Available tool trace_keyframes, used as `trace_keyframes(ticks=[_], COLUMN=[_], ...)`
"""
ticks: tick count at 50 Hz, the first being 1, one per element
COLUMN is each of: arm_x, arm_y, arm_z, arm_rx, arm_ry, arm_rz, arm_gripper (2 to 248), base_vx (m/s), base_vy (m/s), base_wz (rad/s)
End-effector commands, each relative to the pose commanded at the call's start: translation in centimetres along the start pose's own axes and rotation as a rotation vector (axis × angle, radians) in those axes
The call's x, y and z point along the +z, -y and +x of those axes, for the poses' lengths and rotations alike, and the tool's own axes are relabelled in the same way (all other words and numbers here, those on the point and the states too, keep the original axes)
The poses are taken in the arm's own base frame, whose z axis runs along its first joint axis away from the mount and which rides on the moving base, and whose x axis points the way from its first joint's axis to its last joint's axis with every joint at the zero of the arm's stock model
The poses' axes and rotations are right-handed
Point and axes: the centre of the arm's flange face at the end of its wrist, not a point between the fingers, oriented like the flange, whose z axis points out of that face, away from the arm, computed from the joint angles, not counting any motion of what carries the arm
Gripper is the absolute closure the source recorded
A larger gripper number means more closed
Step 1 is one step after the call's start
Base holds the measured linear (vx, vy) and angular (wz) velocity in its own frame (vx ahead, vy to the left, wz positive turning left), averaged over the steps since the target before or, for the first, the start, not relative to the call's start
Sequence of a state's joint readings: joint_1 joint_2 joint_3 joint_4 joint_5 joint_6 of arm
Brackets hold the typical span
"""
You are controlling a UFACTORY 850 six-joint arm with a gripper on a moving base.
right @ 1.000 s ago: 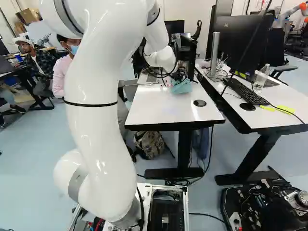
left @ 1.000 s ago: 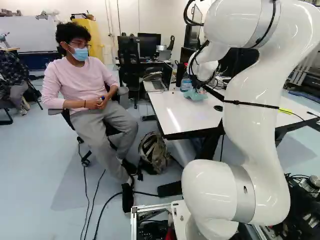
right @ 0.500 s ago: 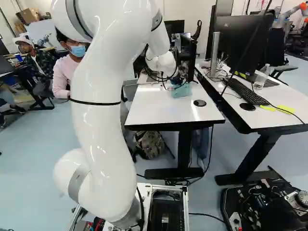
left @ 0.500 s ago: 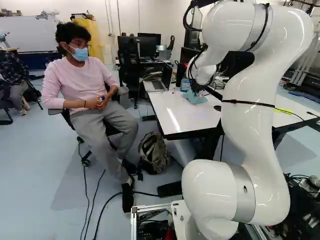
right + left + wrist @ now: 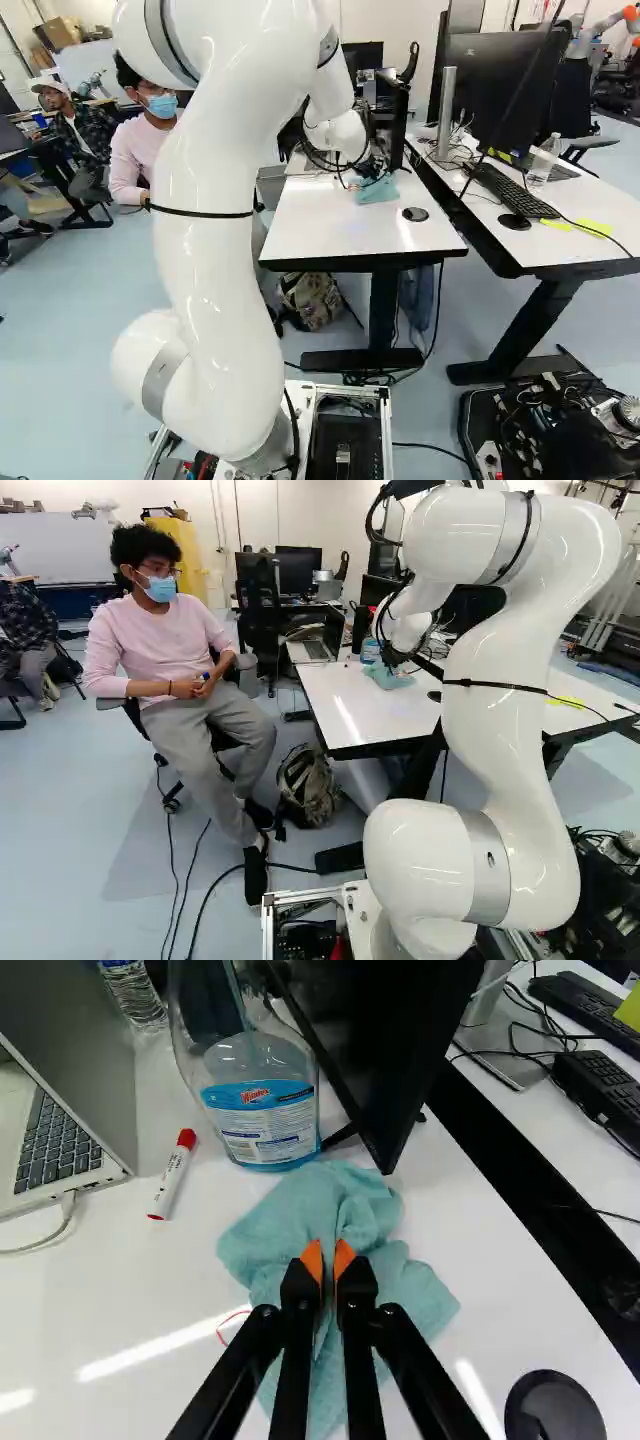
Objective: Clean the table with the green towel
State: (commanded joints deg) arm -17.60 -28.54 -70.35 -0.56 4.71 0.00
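Holding a pinched-up fold of the blue-green terry-cloth towel (image 5: 365, 1210) in the black two-fingered gripper (image 5: 328, 1260), orange pads (image 5: 312, 1262) drawn in narrow on either side of the cloth. Spread loosely over the smooth white table (image 5: 120, 1295), close by the foot of the clear plastic bottle of blue liquid (image 5: 262, 1125); hard to tell whether touching it.

For the coming stroke, one relation to heed: a thin, curved red line (image 5: 232, 1316) just beside the towel, off the gripper's flank on the side where, from the bottle, the slim white marker with a red cap (image 5: 173, 1175) lies. Farther out from the bottle than that marker, too. Probably at the wiping step, with the line left to rub away. Best answered, by judgement, with a low sideways drag toward the line, away from the bottle.

Soft, napped and crumpled at the pinch, flatter toward the hem; likely to bunch or ride up if lifted. Beyond the marker from the bottle, a thin grey open laptop (image 5: 75, 1120); leaning close over the bottle's other side, a flat black screen (image 5: 375, 1040). Well apart from the bottle, past the towel, a round black disc (image 5: 555, 1410).
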Motion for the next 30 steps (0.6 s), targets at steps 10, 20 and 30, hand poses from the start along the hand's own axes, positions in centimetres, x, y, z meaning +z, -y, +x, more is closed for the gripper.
trace_keyframes(ticks=[10, 20, 30], arm_x=[0.0, -0.01, -0.02], arm_y=[0.0, 0.0, 0.0], arm_z=[-0.11, -0.32, -0.53], arm_rx=[0.0, 0.0, 0.0], arm_ry=[0.012, 0.035, 0.059], arm_rz=[0.0, 0.0, 0.0], arm_gripper=[216, 216, 216], base_vx=[0.0, 0.0, 0.0], base_vy=[0.0, 0.0, 0.0], base_wz=[0.0, 0.0, 0.0])
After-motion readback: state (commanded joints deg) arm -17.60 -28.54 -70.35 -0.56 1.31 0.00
